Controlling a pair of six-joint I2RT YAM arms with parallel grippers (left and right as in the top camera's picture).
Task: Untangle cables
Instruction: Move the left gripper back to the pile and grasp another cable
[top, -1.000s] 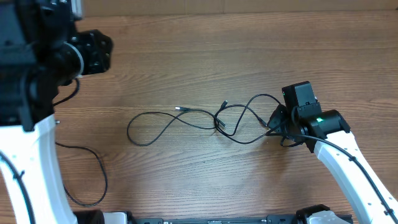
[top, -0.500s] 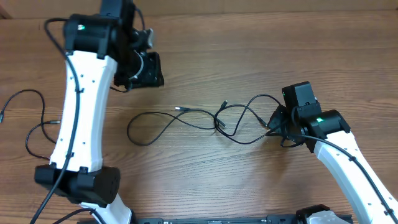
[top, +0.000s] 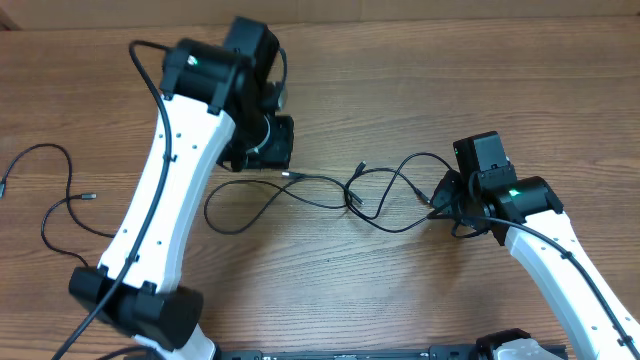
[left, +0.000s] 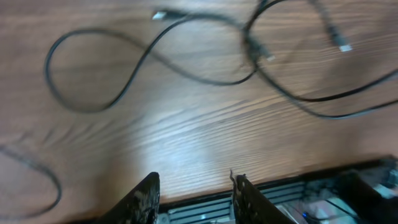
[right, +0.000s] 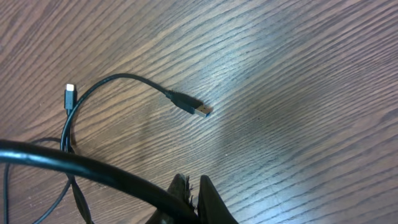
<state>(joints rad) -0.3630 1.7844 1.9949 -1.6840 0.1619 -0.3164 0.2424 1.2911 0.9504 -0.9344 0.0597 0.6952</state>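
Cables: thin black cords, crossed over one another in the middle.
Left part: an open loop lying flat, with a silver-tipped plug just above it.
Crossing: strands overlap tightly (I can't count them).
Right part: arcs up, then drops into the right end effector, pinched there.
Far left: a separate cord, loosely curled, well apart.

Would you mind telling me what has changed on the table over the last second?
The left arm swung in from the left toward the middle; the open left hand now hovers near the left loop of the cables. Nothing was taken or released. The right hand and the cables stayed put.
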